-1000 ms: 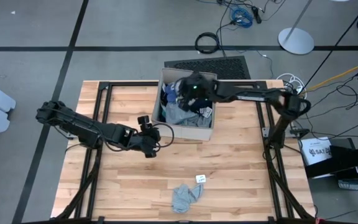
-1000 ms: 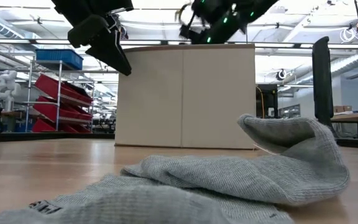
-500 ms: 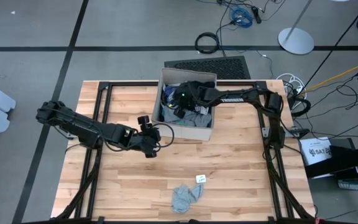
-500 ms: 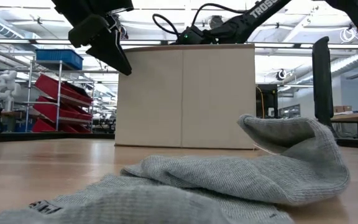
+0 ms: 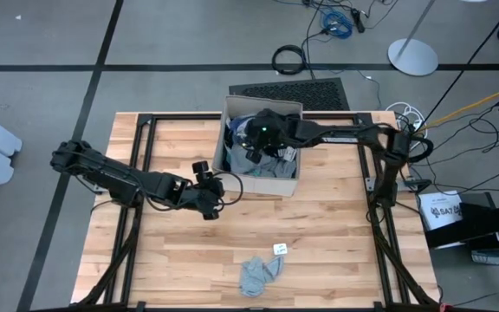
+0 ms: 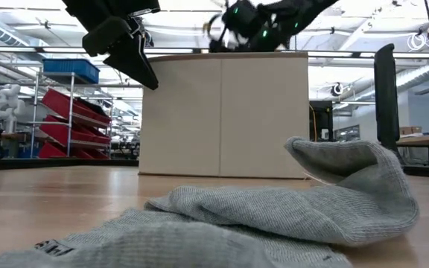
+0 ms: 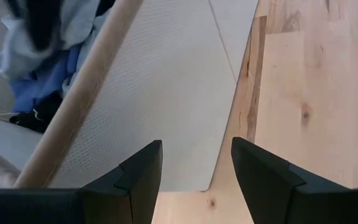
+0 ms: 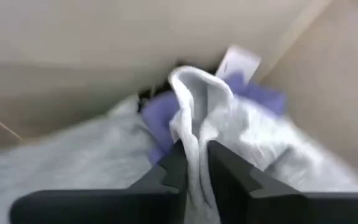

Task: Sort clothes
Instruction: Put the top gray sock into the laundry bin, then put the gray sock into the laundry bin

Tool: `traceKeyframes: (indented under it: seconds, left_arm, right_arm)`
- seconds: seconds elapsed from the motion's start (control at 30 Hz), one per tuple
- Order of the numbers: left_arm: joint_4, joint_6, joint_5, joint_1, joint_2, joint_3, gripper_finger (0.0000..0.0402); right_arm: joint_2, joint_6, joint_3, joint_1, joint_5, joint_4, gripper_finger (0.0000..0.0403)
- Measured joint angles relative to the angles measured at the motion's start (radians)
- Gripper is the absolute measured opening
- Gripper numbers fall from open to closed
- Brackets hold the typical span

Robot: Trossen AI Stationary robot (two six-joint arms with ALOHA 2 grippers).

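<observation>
Lying nearest, at the front of the wood table (image 5: 336,243): a grey sock (image 5: 258,273), crumpled, touched by nothing, with a small white tag (image 5: 278,249) just beside it. Already out of the box and set apart, by the look of it.

Farther back, hanging in the air just beside the front corner of the beige box (image 5: 258,180): the left gripper (image 7: 196,142), fingers part open, holding nothing. Waiting only.

Farther again, down inside the box: the right gripper (image 8: 194,149), fingers pinched on a fold of light grey cloth (image 8: 197,99). Sticking up between the fingers, that fold, with a blue piece (image 8: 160,121) and more pale cloth heaped close around it. Hard to tell how tight the pinch is.

Step in hand, most likely: lowering the light grey cloth into the box and starting to let it go.

Next, probably: open the fingers, leave the cloth on the pile in the box, then draw away empty. Best to go slowly, in case the blue piece clings and comes up too, or the thin fold slips out of the pinch.
</observation>
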State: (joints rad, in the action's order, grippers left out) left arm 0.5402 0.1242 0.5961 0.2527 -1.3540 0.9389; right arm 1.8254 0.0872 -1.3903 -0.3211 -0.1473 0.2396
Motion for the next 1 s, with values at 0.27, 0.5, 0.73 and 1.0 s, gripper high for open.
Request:
traceKeyframes:
  seconds: [0.27,0.5,0.73,1.0]
  left_arm:
    - [-0.001,0.000,-0.008,0.000,0.000,0.000,0.0203]
    - [-0.001,0.000,-0.046,0.000,0.000,0.000,0.0203]
    - [-0.037,0.002,-0.119,0.000,0.000,0.000,0.0203]
    - [-0.179,0.001,-0.423,0.000,0.000,0.000,0.0203]
  right_arm:
    - [-0.158,0.078,-0.001,0.033,-0.027,-0.003,0.0155]
    - [-0.282,0.051,-0.003,0.064,-0.060,0.044,0.0214]
    - [-0.370,-0.050,-0.005,0.110,-0.060,0.144,0.0223]
    - [-0.406,-0.078,-0.005,0.197,-0.056,0.343,0.0224]
